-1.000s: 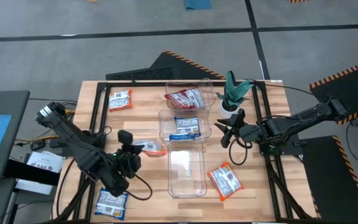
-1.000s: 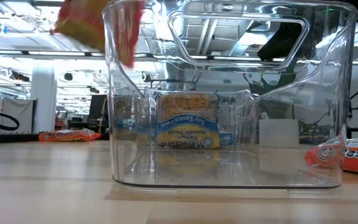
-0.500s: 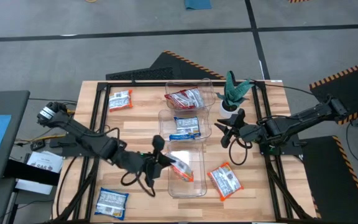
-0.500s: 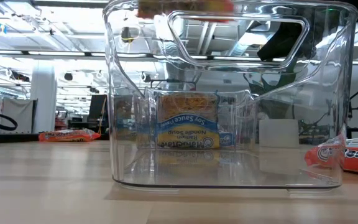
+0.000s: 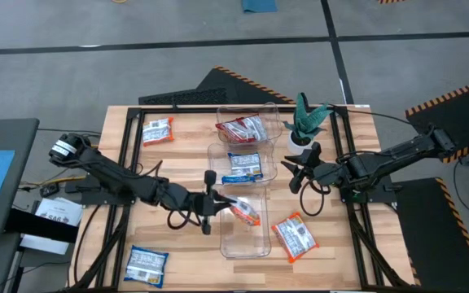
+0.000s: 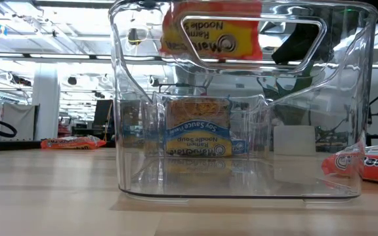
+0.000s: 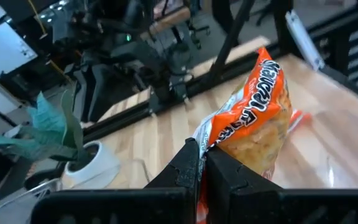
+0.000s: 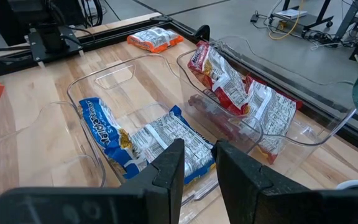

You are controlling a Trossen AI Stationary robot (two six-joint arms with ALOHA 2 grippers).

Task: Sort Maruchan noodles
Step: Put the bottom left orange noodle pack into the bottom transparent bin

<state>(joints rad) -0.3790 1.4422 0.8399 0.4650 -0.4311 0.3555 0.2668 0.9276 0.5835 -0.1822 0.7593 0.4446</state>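
My left gripper (image 5: 218, 203) reaches in from the table's left and is shut on an orange noodle packet (image 5: 245, 213), which it holds over the nearest clear bin (image 5: 255, 240). In the low view this packet (image 6: 212, 36) shows high up at the bin's rim, well above its floor. My right gripper (image 5: 298, 174) waits open beside the middle bin, touching nothing. Red packets (image 5: 243, 129) lie in the far bin and a blue-and-white packet (image 5: 243, 167) in the middle bin. My left gripper pinches the orange packet between its two fingers by one edge (image 7: 209, 148). The fingers (image 7: 188, 168) come at it roughly level from the table's left. The packet sticks out beyond the fingertips, lifted clear, over the near bin's open top.
Loose packets lie flat on the table: an orange one (image 5: 158, 130) at the far left, a blue-and-white one (image 5: 146, 264) at the near left, an orange one (image 5: 295, 236) right of the near bin. A potted plant (image 5: 304, 122) stands behind my right gripper.
My left gripper has carried the orange packet from the table's left side toward the right, staying shut on it. The packet has come over the near bin's rim and now shows lower, behind the bin's handle cutout.
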